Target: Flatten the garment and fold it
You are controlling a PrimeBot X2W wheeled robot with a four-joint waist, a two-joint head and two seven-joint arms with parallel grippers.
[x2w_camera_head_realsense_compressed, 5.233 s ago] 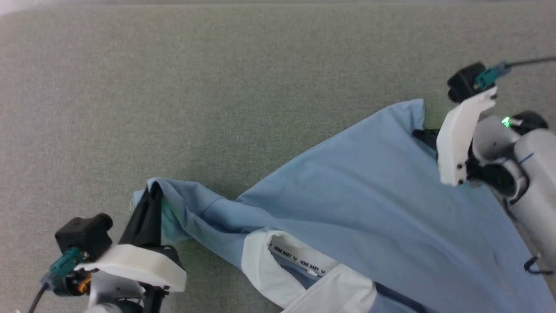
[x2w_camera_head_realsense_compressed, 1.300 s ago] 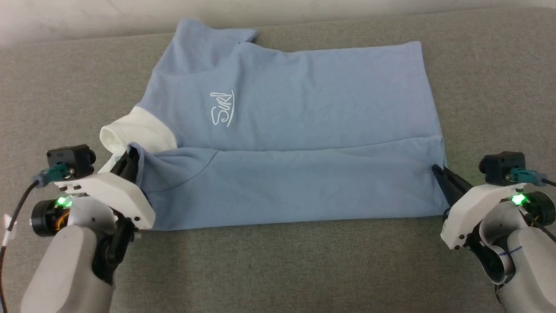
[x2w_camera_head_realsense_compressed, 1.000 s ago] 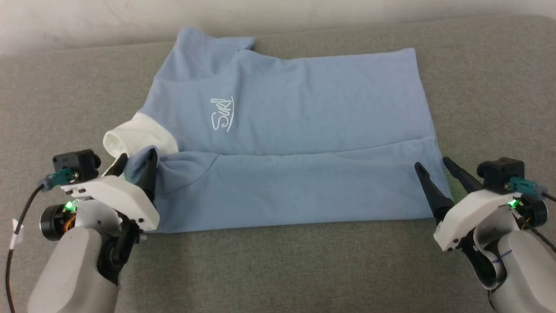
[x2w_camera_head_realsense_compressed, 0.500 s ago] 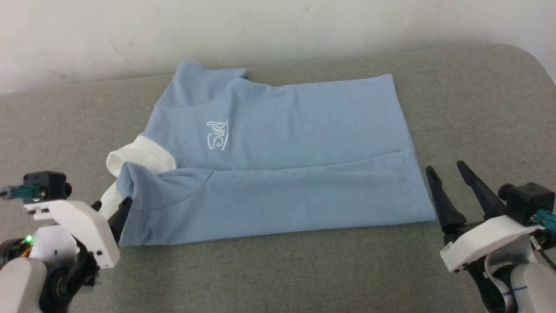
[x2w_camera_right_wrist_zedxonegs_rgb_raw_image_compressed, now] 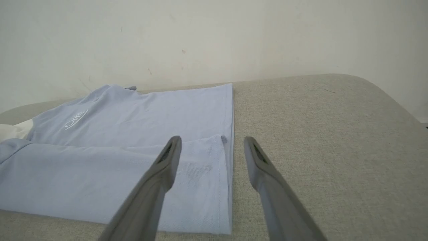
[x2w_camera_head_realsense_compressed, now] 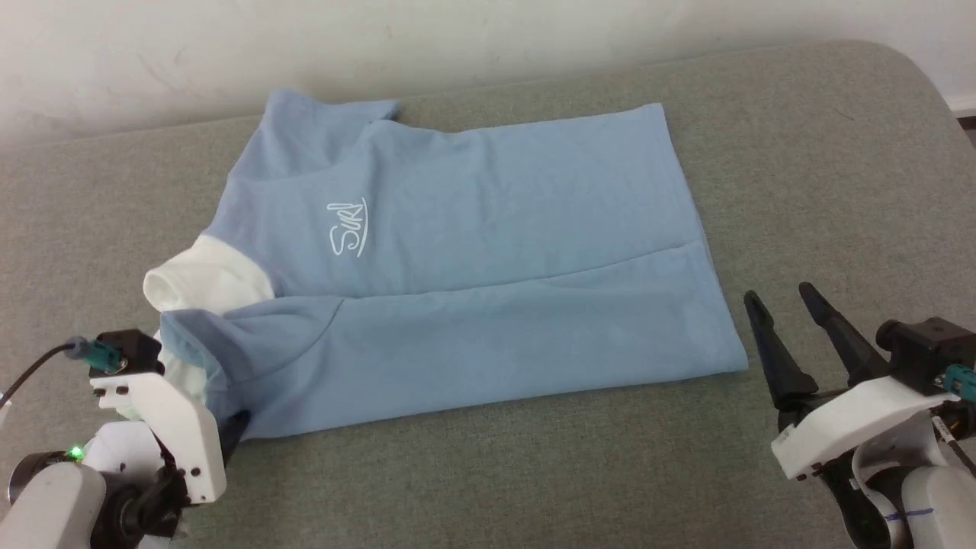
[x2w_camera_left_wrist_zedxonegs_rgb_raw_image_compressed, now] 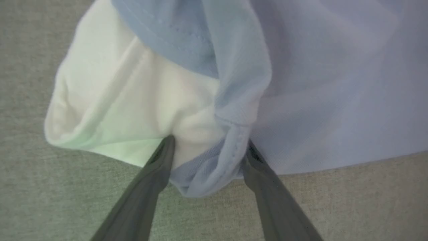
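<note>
One grey cushion (x2w_camera_head_realsense_compressed: 801,152) lies under the shirt (x2w_camera_head_realsense_compressed: 473,252) and reaches past it on every side. A pale wall (x2w_camera_head_realsense_compressed: 457,38) rises beyond the shirt's far edge. The shirt is light blue and lies flat across the middle of the cushion, with its neck toward the robot's left and its hem toward the right. Its near long side is folded over onto the front, leaving a straight edge along the near side. One short sleeve sticks out at the shirt's far left corner. The right gripper (x2w_camera_head_realsense_compressed: 779,293) hovers just off the shirt's near hem corner, clear of the cloth, its two fingers spread wide. The left gripper (x2w_camera_left_wrist_zedxonegs_rgb_raw_image_compressed: 209,147) sits at the shirt's near neck corner, fingers likewise spread. A bunch of blue cloth and white collar (x2w_camera_head_realsense_compressed: 202,278) lies between them, unpinched. The collar pokes out of the shirt's neck end. The white logo (x2w_camera_head_realsense_compressed: 347,229) shows on the chest, just beyond the folded flap.
</note>
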